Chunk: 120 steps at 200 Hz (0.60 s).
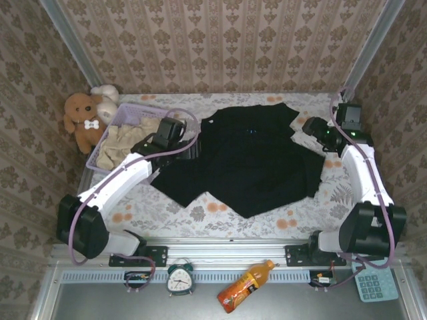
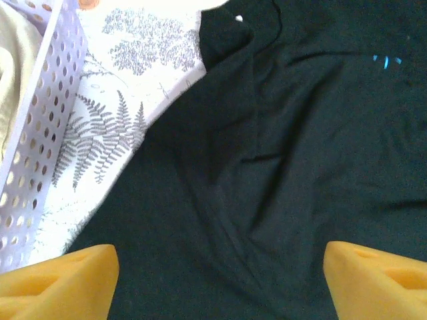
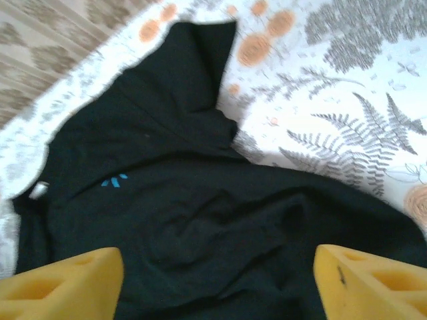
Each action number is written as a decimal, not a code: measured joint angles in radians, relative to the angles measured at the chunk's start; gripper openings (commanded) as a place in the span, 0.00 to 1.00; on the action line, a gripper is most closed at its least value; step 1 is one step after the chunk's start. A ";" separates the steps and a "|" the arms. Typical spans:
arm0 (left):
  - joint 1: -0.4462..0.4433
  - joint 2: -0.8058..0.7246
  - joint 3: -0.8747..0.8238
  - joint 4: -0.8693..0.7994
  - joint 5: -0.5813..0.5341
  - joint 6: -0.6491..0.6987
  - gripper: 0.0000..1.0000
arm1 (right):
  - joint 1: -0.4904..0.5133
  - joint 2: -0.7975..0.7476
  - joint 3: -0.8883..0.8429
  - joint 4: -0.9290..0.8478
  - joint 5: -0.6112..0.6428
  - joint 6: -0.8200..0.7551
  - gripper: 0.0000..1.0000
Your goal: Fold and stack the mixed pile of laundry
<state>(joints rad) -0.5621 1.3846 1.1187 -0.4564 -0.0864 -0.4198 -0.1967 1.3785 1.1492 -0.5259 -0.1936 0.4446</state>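
Observation:
The large black garment [image 1: 247, 157] lies spread out flat across the middle of the floral table cover, a tiny light-blue mark [image 1: 249, 131] on its chest. The cream-beige garment [image 1: 127, 143] sits crumpled inside the lavender basket [image 1: 107, 133] at the left. My left gripper [image 1: 190, 148] hovers over the black garment's left edge, its yellow fingers [image 2: 60, 280] wide apart and open above dark cloth [image 2: 280, 167]. At the garment's upper right side my right gripper [image 1: 303, 128] is open too, fingers [image 3: 370, 280] spread over wrinkled black fabric [image 3: 167, 200] near the blue mark [image 3: 115, 181].
A brown teddy bear [image 1: 81, 117] and a white plush [image 1: 107, 95] sit at the back left by the basket. On the near shelf below the arm bases lie an alarm clock [image 1: 180, 279], an orange bottle [image 1: 243, 287] and a calculator [image 1: 373, 283]. Patterned walls enclose the table.

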 measured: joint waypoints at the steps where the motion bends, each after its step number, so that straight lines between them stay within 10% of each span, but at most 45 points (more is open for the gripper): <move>1: 0.000 0.004 0.005 0.002 0.000 0.000 0.82 | 0.000 0.003 0.000 0.000 0.002 -0.001 0.81; 35: -0.020 0.068 0.116 0.101 0.037 0.000 0.73 | 0.021 0.030 -0.058 -0.004 0.050 -0.020 0.75; 80: -0.066 0.347 0.227 0.261 0.173 -0.017 0.30 | 0.139 0.003 -0.180 0.010 0.063 -0.024 0.75; 120: -0.071 0.615 0.297 0.280 0.223 -0.022 0.30 | 0.129 0.201 -0.206 0.083 0.064 0.055 0.75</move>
<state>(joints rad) -0.6327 1.9995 1.4155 -0.1768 0.1368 -0.4419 -0.0681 1.5799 0.9428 -0.4431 -0.1299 0.4999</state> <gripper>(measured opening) 0.291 0.752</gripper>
